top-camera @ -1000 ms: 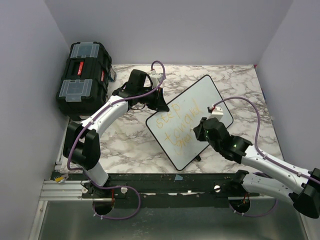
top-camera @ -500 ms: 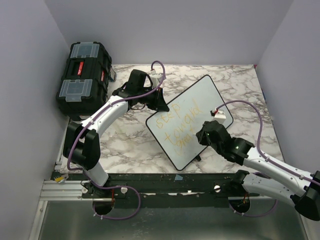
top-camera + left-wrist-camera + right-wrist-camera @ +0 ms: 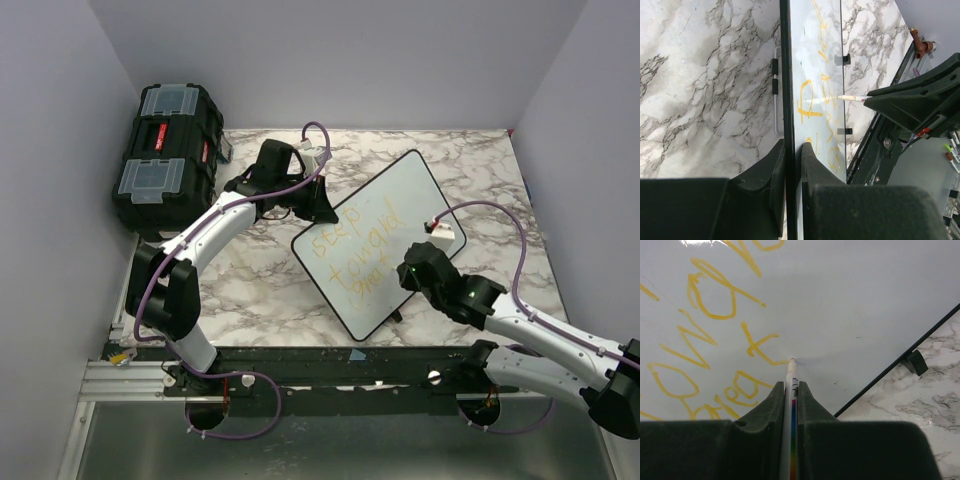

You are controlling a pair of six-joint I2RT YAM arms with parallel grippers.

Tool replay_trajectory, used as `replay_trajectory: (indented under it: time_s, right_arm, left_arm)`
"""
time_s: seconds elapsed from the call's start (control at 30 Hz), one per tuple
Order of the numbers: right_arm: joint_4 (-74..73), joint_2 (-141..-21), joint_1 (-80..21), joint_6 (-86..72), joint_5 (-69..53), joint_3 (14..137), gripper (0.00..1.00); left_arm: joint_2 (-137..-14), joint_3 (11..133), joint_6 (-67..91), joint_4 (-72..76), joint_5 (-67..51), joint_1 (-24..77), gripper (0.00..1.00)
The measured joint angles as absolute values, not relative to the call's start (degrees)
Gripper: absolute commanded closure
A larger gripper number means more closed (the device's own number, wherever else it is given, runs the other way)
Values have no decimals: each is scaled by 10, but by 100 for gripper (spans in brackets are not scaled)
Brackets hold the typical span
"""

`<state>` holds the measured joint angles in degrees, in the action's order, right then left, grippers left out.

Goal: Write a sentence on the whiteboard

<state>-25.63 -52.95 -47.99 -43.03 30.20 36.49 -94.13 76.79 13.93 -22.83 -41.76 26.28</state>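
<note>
My left gripper [image 3: 790, 150] pinching the whiteboard's [image 3: 420, 190] far-left rim, board on the table [image 3: 250, 290], long axis near-left to far-right, sentence [image 3: 362, 245] running along it, my right gripper [image 3: 791, 386] clamped on a marker [image 3: 790, 367], tip touching the board.

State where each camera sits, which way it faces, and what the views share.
Top external: above and behind the bases, looking down on the marble table, whiteboard and toolbox; both arms show.
Left wrist: looks along the whiteboard's rim, clamped by the left gripper; its fingers show.
Right wrist: looks down the marker in the right gripper to the sentence; its fingers show.
Shared: all show whiteboard and sentence; both wrist views show the marker tip.
</note>
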Motion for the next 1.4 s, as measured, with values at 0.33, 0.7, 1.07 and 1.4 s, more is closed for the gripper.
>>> replay_trajectory:
  time_s: [0.33, 0.7, 1.07, 1.4]
  right_arm:
    - [-245, -523, -480, -406, 333, 369, 99]
    - [-194, -497, -476, -358, 366, 376, 99]
    - [-198, -482, -379, -374, 291, 368, 99]
    - [-194, -453, -379, -377, 230, 333, 99]
  left_arm:
    - [-938, 767, 140, -228, -418, 264, 100]
    - [-935, 766, 139, -228, -418, 264, 100]
    - [-929, 762, 139, -228, -418, 265, 100]
    - [-928, 761, 139, -228, -418, 265, 100]
